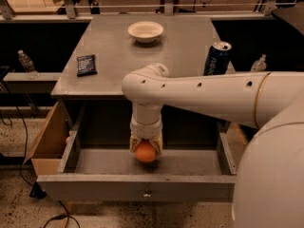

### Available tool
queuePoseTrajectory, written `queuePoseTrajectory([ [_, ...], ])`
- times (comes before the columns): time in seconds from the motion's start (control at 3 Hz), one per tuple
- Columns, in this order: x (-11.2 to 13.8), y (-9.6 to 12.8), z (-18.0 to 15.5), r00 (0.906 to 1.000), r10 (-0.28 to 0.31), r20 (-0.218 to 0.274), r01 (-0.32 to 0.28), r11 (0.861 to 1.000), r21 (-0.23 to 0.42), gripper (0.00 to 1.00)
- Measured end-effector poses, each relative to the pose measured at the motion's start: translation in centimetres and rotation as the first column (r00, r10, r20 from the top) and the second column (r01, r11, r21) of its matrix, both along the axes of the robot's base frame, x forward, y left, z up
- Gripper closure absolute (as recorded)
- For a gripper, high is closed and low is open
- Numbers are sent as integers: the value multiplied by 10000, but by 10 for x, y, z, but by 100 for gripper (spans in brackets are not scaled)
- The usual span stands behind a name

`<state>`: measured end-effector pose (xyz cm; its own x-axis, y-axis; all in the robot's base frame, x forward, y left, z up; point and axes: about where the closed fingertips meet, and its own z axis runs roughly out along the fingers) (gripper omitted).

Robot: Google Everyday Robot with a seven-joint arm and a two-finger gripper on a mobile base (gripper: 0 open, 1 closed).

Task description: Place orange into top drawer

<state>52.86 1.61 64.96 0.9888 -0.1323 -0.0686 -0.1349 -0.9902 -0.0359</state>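
The top drawer (137,186) of the grey cabinet is pulled wide open, its flat front panel with a small metal knob facing me. My gripper (146,151) reaches down from the white arm into the drawer and is shut on the orange (145,153), a round orange fruit held between the fingers. The orange hangs low over the drawer floor, near its middle. I cannot tell whether it touches the floor.
On the cabinet top stand a white bowl (146,31) at the back, a dark flat packet (87,64) at the left and a blue can (216,59) at the right. A brown cardboard box (45,141) sits left of the drawer. My arm spans the right side.
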Motion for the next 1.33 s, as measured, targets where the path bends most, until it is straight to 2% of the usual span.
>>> queuePoseTrajectory([
  [0.33, -1, 0, -1, 10000, -3, -21, 3, 10000, -4, 85],
  [1.33, -3, -2, -4, 10000, 0, -75, -1, 10000, -41, 15],
])
